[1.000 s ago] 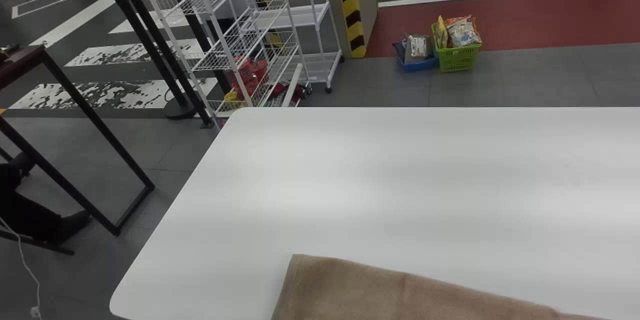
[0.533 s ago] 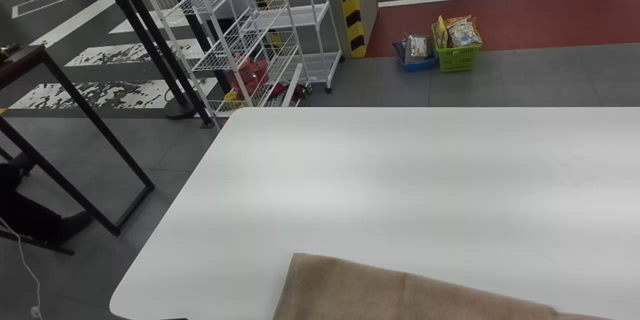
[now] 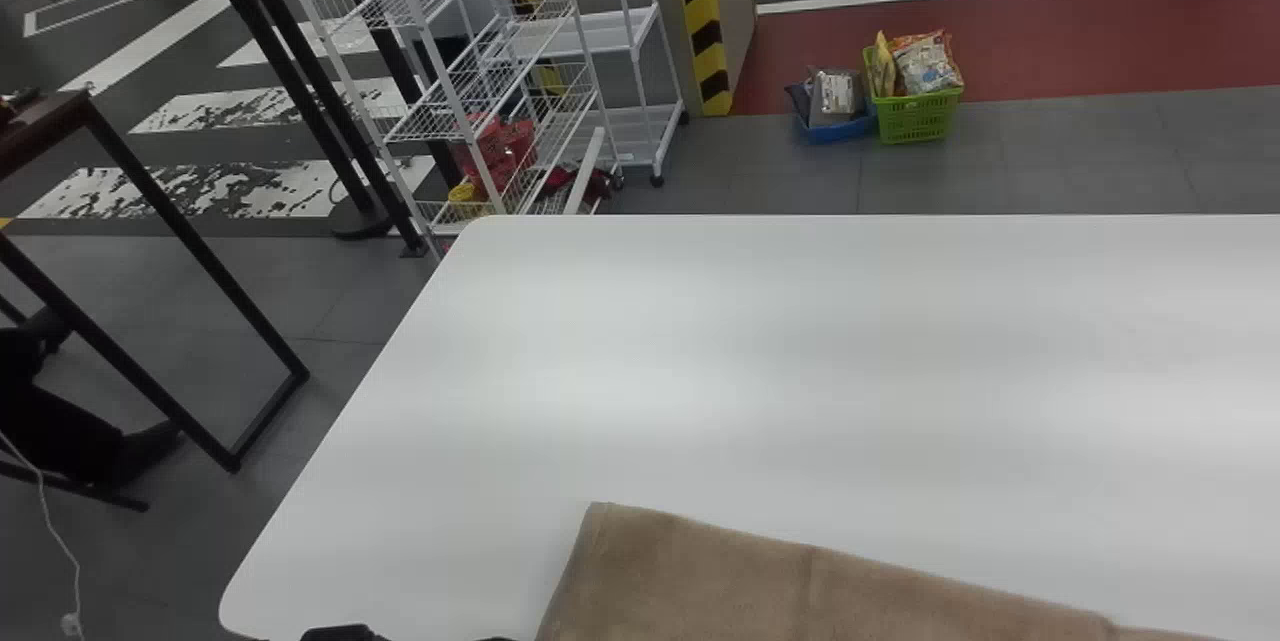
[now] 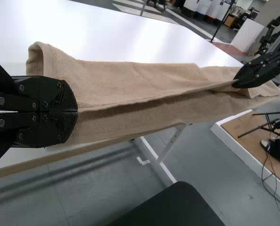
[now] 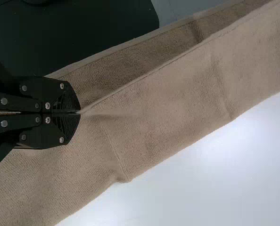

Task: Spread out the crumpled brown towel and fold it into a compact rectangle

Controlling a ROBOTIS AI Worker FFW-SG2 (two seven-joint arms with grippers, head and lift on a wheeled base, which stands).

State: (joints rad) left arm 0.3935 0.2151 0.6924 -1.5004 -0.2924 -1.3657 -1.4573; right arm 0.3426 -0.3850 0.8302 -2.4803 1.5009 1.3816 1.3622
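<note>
The brown towel [image 3: 720,576] lies as a long doubled strip along the near side of the white table [image 3: 700,371], its long axis running from left gripper [image 4: 77,112] to right gripper [image 5: 79,113]; the right is closed on the upper layer's near lip (a taut crease shows at the tips), the left closed near the left end, seemingly on that same lip; the next move probably needs both level, setting lip over lower edge.

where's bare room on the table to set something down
The table is bare between the towel and the far edge, and between the towel's left end and the left edge. It's crowded near the robot, where left claw and right claw pinch cloth.
</note>
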